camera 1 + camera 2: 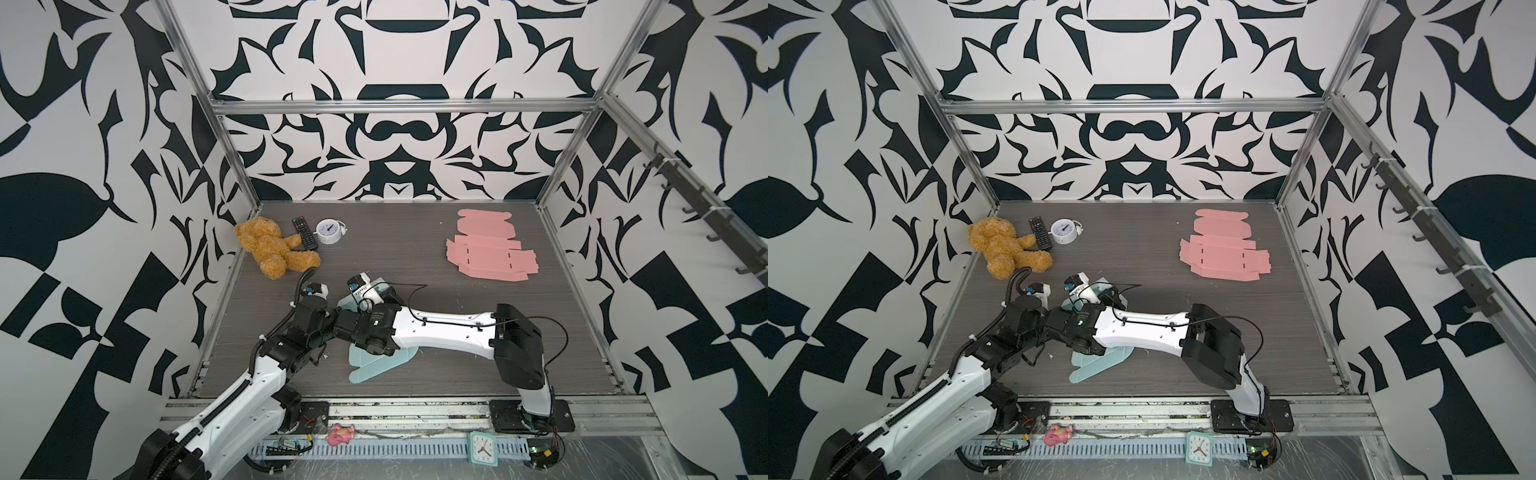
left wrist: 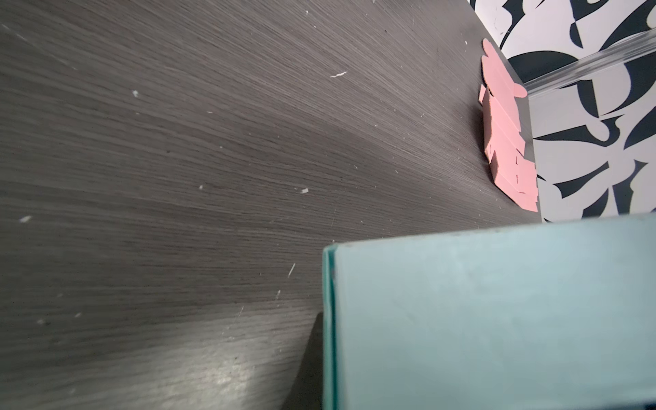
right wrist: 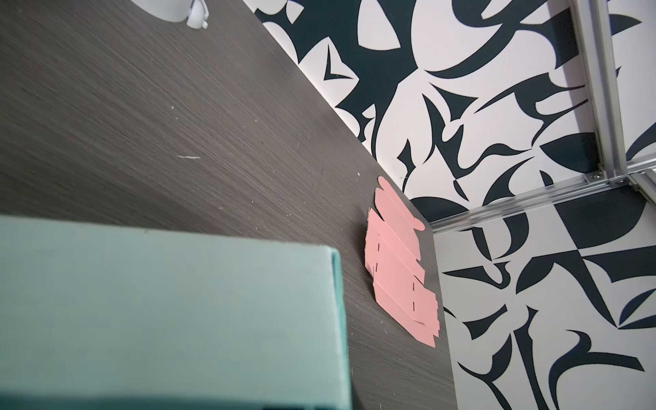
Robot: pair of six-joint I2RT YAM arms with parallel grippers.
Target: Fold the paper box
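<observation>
The teal paper box [image 1: 376, 365] lies at the middle front of the table [image 1: 437, 354], mostly hidden under both wrists in both top views; a raised panel [image 1: 1068, 303] shows beside the wrist cameras. In the left wrist view an upright teal wall [image 2: 497, 319] fills the near corner. My left gripper [image 2: 330, 383] is shut on the wall's doubled edge, with its fingers hidden behind the wall. In the right wrist view the same kind of teal wall [image 3: 159, 312] covers my right gripper's jaws, so its fingers are hidden.
Flat pink box blanks [image 1: 488, 249] lie at the back right near the wall. A teddy bear [image 1: 272, 249], a remote [image 1: 304, 232] and a white alarm clock [image 1: 329, 231] sit at the back left. A pink toy [image 1: 339, 434] and a teal clock [image 1: 482, 448] rest on the front rail.
</observation>
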